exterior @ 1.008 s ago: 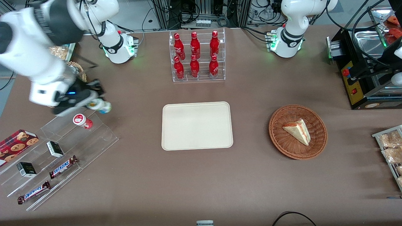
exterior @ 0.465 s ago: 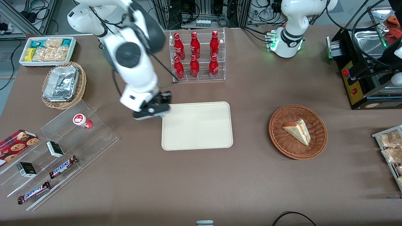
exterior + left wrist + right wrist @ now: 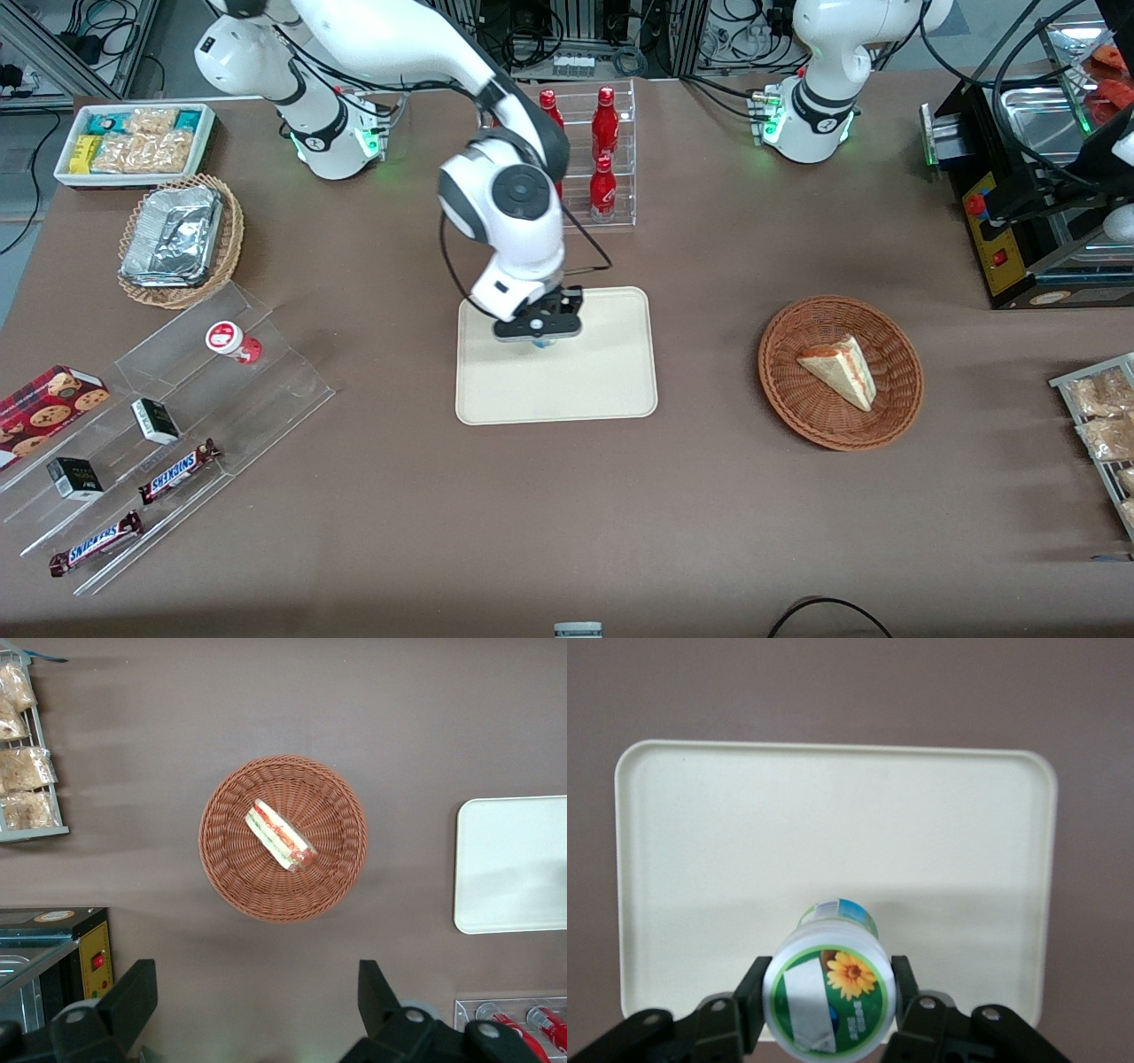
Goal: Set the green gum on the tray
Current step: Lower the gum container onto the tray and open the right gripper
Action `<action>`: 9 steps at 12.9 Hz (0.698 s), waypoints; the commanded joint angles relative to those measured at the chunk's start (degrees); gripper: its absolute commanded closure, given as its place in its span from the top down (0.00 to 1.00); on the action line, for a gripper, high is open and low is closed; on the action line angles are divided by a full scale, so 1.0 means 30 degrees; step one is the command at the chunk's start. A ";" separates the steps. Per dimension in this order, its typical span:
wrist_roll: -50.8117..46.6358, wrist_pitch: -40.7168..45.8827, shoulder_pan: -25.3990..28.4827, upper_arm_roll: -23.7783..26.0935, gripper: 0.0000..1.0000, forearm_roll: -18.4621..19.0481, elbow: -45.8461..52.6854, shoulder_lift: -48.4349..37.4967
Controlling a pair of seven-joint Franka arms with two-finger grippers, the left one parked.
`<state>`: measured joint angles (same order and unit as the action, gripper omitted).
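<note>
My right gripper (image 3: pixel 540 335) hangs over the cream-beige tray (image 3: pixel 602 390), above the part of it farther from the front camera. In the right wrist view the gripper (image 3: pixel 829 997) is shut on the green gum (image 3: pixel 829 994), a small canister with a green-and-white lid bearing a yellow flower; the black fingers (image 3: pixel 911 1005) press on both sides of the lid. The tray (image 3: pixel 948 833) lies flat below the canister and nothing lies on it. In the front view the gum is almost wholly hidden under the hand; only a bluish bit shows.
A red-lidded canister (image 3: pixel 232 341) stands on the clear acrylic shelf (image 3: pixel 266 390) with candy bars toward the working arm's end. A rack of red bottles (image 3: pixel 604 151) stands farther from the camera than the tray. A wicker basket with a sandwich (image 3: pixel 840 372) lies toward the parked arm's end.
My gripper has carried the gum from the acrylic shelf sideways across the table to over the tray. It has stayed shut on the gum.
</note>
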<state>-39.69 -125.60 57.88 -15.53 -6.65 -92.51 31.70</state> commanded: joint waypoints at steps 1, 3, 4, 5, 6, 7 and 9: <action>-0.0218 -0.1225 0.0450 -0.0272 0.00 -0.1444 0.0458 0.1295; -0.0247 -0.1753 0.0510 -0.0272 0.00 -0.1649 0.0077 0.1677; -0.0218 -0.1901 0.0481 -0.0272 0.00 -0.1680 -0.0157 0.1766; -0.0189 -0.1990 0.0423 -0.0272 0.00 -0.1680 -0.0478 0.1796; -0.0188 -0.2165 0.0452 -0.0272 0.00 -0.1680 -0.0916 0.1767; -0.0188 -0.2544 0.0481 -0.0272 0.00 -0.1680 -0.1385 0.1622; -0.0218 -0.3307 0.0481 -0.0243 0.00 -0.1709 -0.1828 0.1649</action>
<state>-40.24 -132.90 58.94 -15.95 -10.18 -95.94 37.34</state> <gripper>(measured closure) 0.410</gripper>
